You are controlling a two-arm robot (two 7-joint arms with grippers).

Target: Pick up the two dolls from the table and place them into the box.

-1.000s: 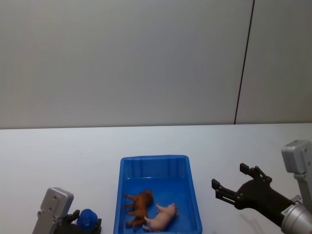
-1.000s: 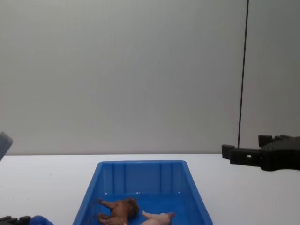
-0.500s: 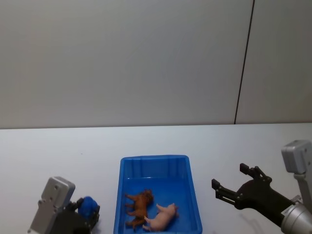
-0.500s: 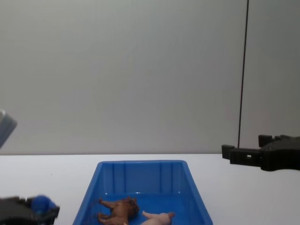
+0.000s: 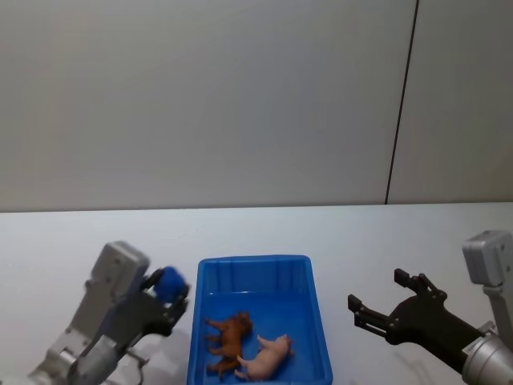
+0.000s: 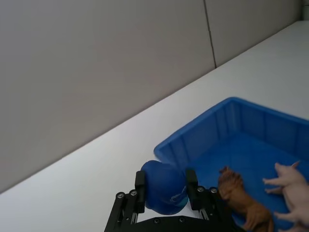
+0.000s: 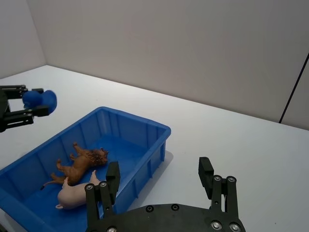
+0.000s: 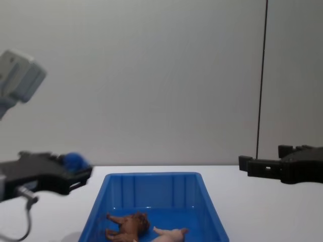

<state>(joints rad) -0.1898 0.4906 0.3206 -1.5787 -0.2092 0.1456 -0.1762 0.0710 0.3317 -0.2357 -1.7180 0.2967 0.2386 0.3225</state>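
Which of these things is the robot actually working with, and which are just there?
Part of the job:
lion and pig, both lying in the blue bin
small blue object, gripped by the left gripper beside the bin

Just there:
open right gripper, empty, hovering over the white table

White table [image 5: 417, 241], flat, plain surface. Blue box [image 5: 258, 267] rests directly on it, near front middle, rim up. Inside box: brown lion [image 5: 228, 335] and pink pig [image 5: 265, 357], both on their sides, touching.
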